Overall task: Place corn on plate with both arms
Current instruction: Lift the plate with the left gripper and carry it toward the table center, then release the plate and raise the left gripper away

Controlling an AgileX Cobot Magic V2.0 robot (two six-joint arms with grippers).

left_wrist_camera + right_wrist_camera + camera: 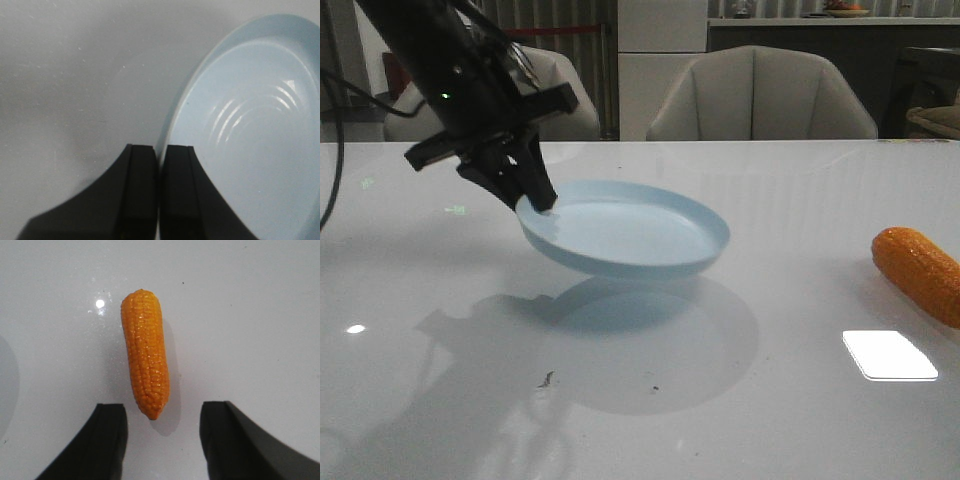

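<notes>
The pale blue plate (630, 235) hangs tilted above the white table, left of centre, casting a shadow below. My left gripper (538, 195) is shut on the plate's left rim; in the left wrist view the two black fingers (142, 190) pinch the plate's rim (172, 127). The orange corn (920, 272) lies on the table at the far right edge. In the right wrist view the corn (145, 352) lies just ahead of my open right gripper (161, 412), its tapered tip reaching between the fingertips. The right arm is out of the front view.
The white glossy table (720, 400) carries a bright light reflection (888, 354) near the corn and small dark specks (548, 378) at front. Beige chairs (760, 95) stand behind the table's far edge.
</notes>
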